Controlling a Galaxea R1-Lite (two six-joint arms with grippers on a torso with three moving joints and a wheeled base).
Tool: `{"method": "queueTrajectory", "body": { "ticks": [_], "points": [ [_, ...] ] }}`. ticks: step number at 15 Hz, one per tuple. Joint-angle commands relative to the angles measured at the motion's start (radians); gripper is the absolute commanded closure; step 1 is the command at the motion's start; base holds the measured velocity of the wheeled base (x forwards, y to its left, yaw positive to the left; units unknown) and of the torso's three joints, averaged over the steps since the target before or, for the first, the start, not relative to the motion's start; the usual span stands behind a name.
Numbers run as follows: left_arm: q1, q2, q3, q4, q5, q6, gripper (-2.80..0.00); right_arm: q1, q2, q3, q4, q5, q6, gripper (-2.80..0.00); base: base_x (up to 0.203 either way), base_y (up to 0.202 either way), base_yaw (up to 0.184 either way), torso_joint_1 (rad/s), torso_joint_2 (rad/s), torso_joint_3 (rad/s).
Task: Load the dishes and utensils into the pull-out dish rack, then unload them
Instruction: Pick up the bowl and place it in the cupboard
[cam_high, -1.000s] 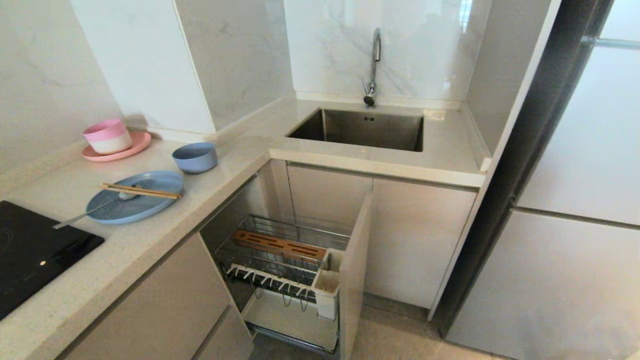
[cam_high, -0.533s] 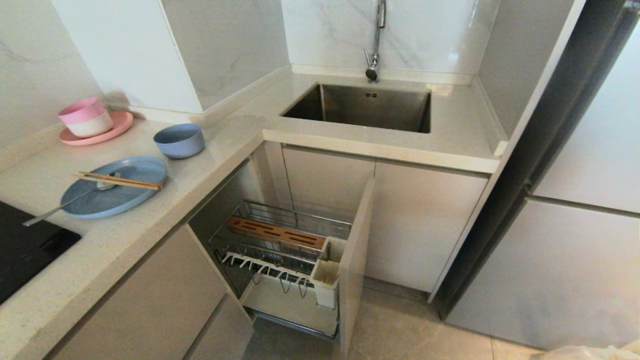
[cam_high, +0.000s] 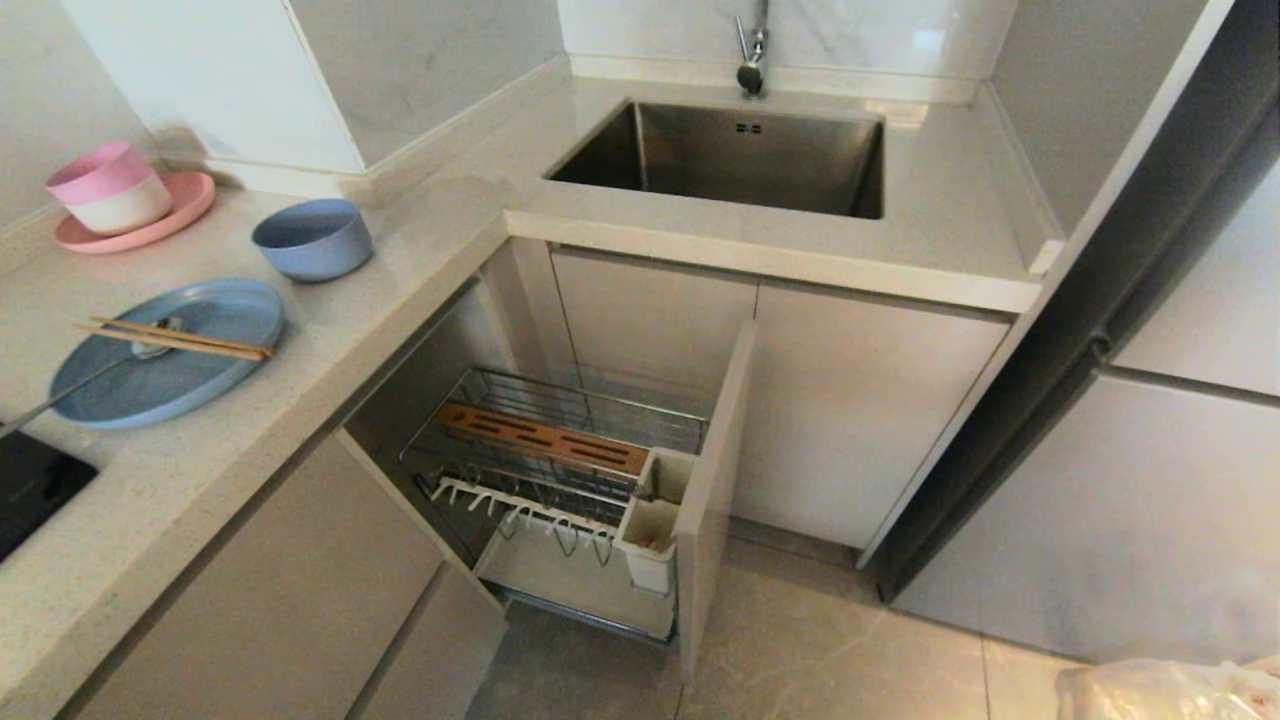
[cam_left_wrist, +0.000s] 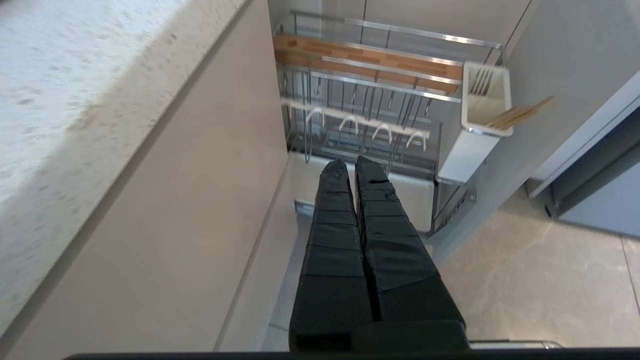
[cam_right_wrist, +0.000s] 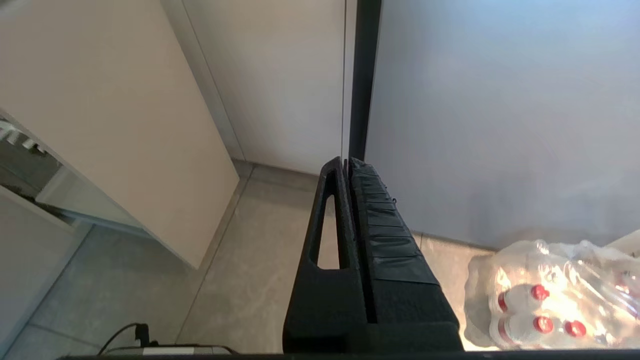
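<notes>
Since a second ago the head camera has tipped downward, so the whole kitchen has slid up in its view while the things themselves lie as before. On the desk (cam_high: 330, 330), the light-blue plate (cam_high: 170, 370) sits at the left with the chopsticks (cam_high: 175, 338) laid across it and the spoon (cam_high: 80, 385) resting in it, handle running off its left edge. Just behind the plate stands the light-blue bowl (cam_high: 312, 238), apart from it. Below the desk's corner the pull-out dish rack (cam_high: 560, 470) is drawn out, its wooden strip (cam_high: 545, 438) across the back, white hooks (cam_high: 520, 508) in front and the utensil cup (cam_high: 650, 540) against the beige front panel (cam_high: 705, 520). The left wrist view shows a few brown sticks leaning in that cup. Further left on the desk a pink bowl (cam_high: 108, 187) sits on a pink plate (cam_high: 150, 215); the sink (cam_high: 730, 160) lies beyond. The left gripper (cam_left_wrist: 350, 167) hangs before the rack, fingers pressed together, holding nothing. The right gripper (cam_right_wrist: 347, 164), likewise pressed together and empty, hangs over the floor beside a pack of bottles (cam_right_wrist: 555, 295).
</notes>
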Motion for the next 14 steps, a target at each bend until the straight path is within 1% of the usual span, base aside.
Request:
{"method": "queueTrajectory", "body": {
  "ticks": [1, 14],
  "points": [
    [0.0, -0.001, 0.0, 0.001, 0.0, 0.0, 0.0, 0.0, 0.002, 0.0, 0.0, 0.0, 0.0, 0.0, 0.0, 0.0, 0.0, -0.002, 0.0, -0.183],
    [0.0, -0.001, 0.001, 0.0, 0.0, 0.0, 0.0, 0.0, 0.001, 0.0, 0.0, 0.0, 0.0, 0.0, 0.0, 0.0, 0.0, 0.003, 0.0, -0.197]
  ]
}}
